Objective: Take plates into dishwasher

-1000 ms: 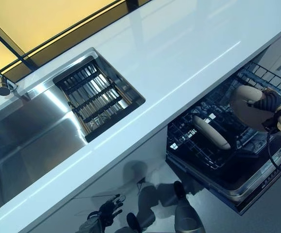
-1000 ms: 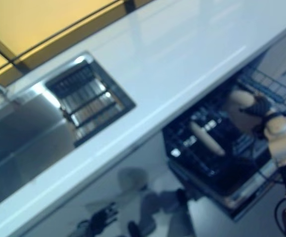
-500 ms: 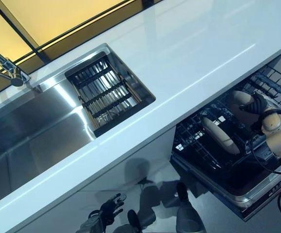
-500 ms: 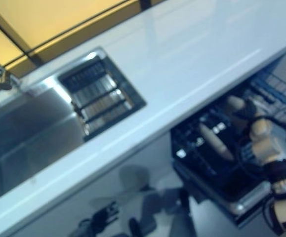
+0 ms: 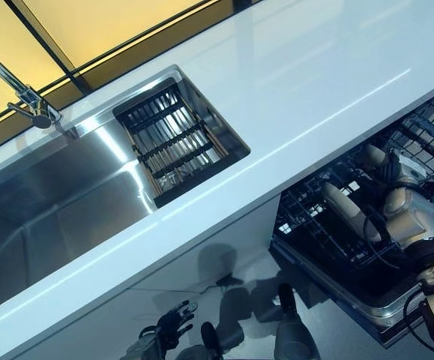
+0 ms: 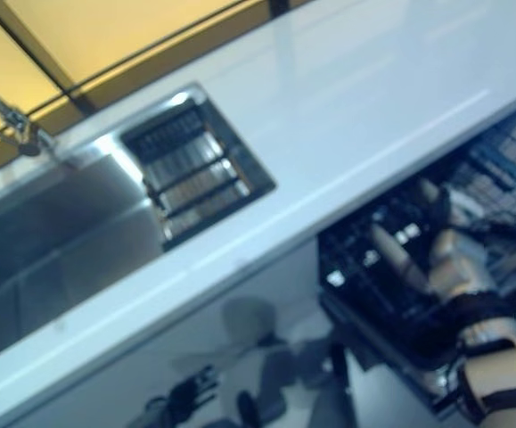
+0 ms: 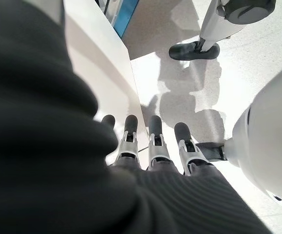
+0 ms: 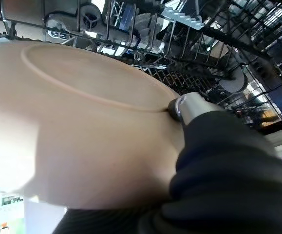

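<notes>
Beige plate [image 8: 72,141], pinched by right hand [image 8: 199,146] over the dishwasher's lower rack [image 5: 314,225], near a racked plate [image 5: 345,212]: lower edge-first, upright, into a free slot; left hand [image 7: 150,146] idle, fingers straight.

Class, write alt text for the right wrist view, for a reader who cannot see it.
A beige plate fills most of the view, held by the robot's right hand, whose thumb presses on its face. Behind it are the dark wire racks of the open dishwasher.
</notes>
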Tool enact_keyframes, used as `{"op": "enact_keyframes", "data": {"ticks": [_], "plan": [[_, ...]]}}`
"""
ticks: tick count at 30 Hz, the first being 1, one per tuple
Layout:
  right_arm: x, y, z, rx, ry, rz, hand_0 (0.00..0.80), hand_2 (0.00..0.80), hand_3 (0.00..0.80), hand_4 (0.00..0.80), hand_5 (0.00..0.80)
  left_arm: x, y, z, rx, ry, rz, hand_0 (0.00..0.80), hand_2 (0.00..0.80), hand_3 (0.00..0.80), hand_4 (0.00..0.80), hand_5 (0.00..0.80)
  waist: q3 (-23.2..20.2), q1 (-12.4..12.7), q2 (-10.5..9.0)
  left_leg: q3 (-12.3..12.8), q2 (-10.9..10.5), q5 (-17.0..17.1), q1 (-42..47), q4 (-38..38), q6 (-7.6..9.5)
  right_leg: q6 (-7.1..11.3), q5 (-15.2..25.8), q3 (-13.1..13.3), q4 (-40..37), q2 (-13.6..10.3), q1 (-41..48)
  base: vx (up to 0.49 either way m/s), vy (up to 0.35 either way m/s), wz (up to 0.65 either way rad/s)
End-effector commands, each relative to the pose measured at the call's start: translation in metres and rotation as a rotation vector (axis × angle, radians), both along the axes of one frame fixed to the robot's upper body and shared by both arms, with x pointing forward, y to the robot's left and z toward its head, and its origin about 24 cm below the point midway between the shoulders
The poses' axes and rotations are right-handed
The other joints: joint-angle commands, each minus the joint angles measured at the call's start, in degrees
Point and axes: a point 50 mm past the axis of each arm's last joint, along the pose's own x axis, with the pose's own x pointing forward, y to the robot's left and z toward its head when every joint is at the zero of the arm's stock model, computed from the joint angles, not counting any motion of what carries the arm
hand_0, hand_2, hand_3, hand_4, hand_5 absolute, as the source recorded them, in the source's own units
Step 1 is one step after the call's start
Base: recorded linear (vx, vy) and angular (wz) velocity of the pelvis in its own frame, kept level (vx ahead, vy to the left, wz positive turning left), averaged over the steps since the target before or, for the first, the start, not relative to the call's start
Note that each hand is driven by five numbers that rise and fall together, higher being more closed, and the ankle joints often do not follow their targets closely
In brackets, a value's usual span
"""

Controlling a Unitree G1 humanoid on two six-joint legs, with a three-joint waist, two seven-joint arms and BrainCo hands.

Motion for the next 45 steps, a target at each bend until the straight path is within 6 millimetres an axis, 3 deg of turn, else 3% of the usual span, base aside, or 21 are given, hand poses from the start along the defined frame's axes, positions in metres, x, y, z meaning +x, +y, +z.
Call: {"op": "enact_keyframes", "data": {"ticks": [1, 6, 16, 17, 18, 19, 20, 38, 45], "plan": [[0.011, 0.012, -0.008, -0.008, 0.043, 0.003, 0.8, 0.8, 0.8, 0.8, 0.8, 0.012, 0.001, 0.003, -0.001, -0.034, -0.025, 0.0, 0.0, 0.0, 0.0, 0.0, -0.7, 1.1, -3.32, -4.7, -0.7, 0.5, -0.6, -0.1, 0.83, 1.0, -1.8, -2.2, 0.2, -2.5, 2.0, 0.013, -0.005, 0.05], [0.007, 0.01, -0.027, 0.043, 0.089, -0.028, 0.8, 0.8, 0.8, 0.8, 0.8, 0.012, 0.002, 0.003, 0.001, -0.035, -0.026, 0.0, 0.0, 0.0, 0.0, 0.0, -0.7, 1.4, -3.39, -5.0, -0.6, 0.6, -0.8, -0.1, 0.81, 0.99, -1.7, -2.2, 0.2, -2.6, 2.0, 0.003, -0.004, 0.02], [0.0, 0.004, -0.045, 0.051, 0.181, -0.035, 0.8, 0.8, 0.8, 0.8, 0.8, 0.015, 0.004, 0.004, 0.009, -0.04, -0.03, 0.0, 0.0, 0.0, 0.0, 0.0, -0.5, 1.6, -3.66, -5.6, -0.5, 0.7, -1.1, -0.1, 0.91, 0.97, -1.7, -2.1, 0.2, -2.7, 1.9, 0.0, 0.0, 0.0], [0.0, 0.004, -0.045, 0.056, 0.185, -0.035, 0.744, 0.744, 0.744, 0.744, 0.744, 0.015, 0.004, 0.004, 0.011, -0.039, -0.029, 0.0, 0.0, 0.0, 0.0, 0.0, -0.5, 1.6, -3.78, -5.7, -0.5, 0.7, -1.1, -0.1, 0.93, 0.95, -1.7, -2.0, 0.2, -2.6, 1.9, 0.0, 0.0, 0.0], [0.0, 0.004, -0.045, 0.055, 0.179, -0.034, 0.323, 0.323, 0.323, 0.323, 0.323, 0.015, 0.006, 0.004, 0.013, -0.039, -0.029, 0.0, 0.0, 0.0, 0.0, 0.0, -0.6, 1.6, -3.88, -5.7, -0.4, 0.7, -1.1, -0.1, 0.92, 0.93, -1.6, -2.0, 0.2, -2.6, 1.9, 0.0, 0.0, 0.0], [0.0, 0.004, -0.044, 0.057, 0.177, -0.033, 0.053, 0.053, 0.053, 0.053, 0.053, 0.015, 0.006, 0.004, 0.014, -0.039, -0.03, 0.0, 0.0, 0.0, 0.0, 0.0, -0.6, 1.6, -3.93, -5.7, -0.4, 0.7, -1.1, -0.1, 0.91, 0.93, -1.6, -2.0, 0.2, -2.6, 2.0, 0.0, 0.0, 0.0], [0.0, 0.003, -0.044, 0.068, 0.173, -0.032, 0.0, 0.0, 0.0, 0.0, 0.0, 0.015, 0.006, 0.004, 0.017, -0.039, -0.031, 0.0, 0.0, 0.0, 0.0, 0.0, -0.6, 1.6, -4.14, -5.8, -0.4, 0.7, -1.1, -0.1, 0.92, 0.93, -1.7, -1.9, 0.2, -2.5, 2.0, 0.0, 0.0, 0.0], [0.0, 0.005, -0.023, 0.074, 0.085, -0.003, 0.0, 0.0, 0.0, 0.0, 0.0, 0.012, 0.016, 0.002, 0.06, -0.021, -0.002, 0.0, 0.0, 0.0, 0.0, 0.0, -2.2, 0.7, -8.09, -5.1, 0.7, 0.1, 0.1, -0.1, 1.08, 1.02, -1.9, -1.1, 0.2, -1.2, 3.1, 0.0, 0.0, 0.0], [-0.006, -0.011, 0.015, 0.049, -0.003, 0.001, 0.0, 0.0, 0.0, 0.0, 0.0, 0.006, 0.026, 0.0, 0.094, 0.009, 0.022, 0.0, 0.0, 0.0, 0.0, 0.0, -4.0, -0.1, -10.95, -4.4, 1.3, -0.3, 1.5, -0.1, 1.29, 1.17, -2.1, -0.4, 0.2, -0.1, 4.3, 0.014, -0.001, 0.0]]}}
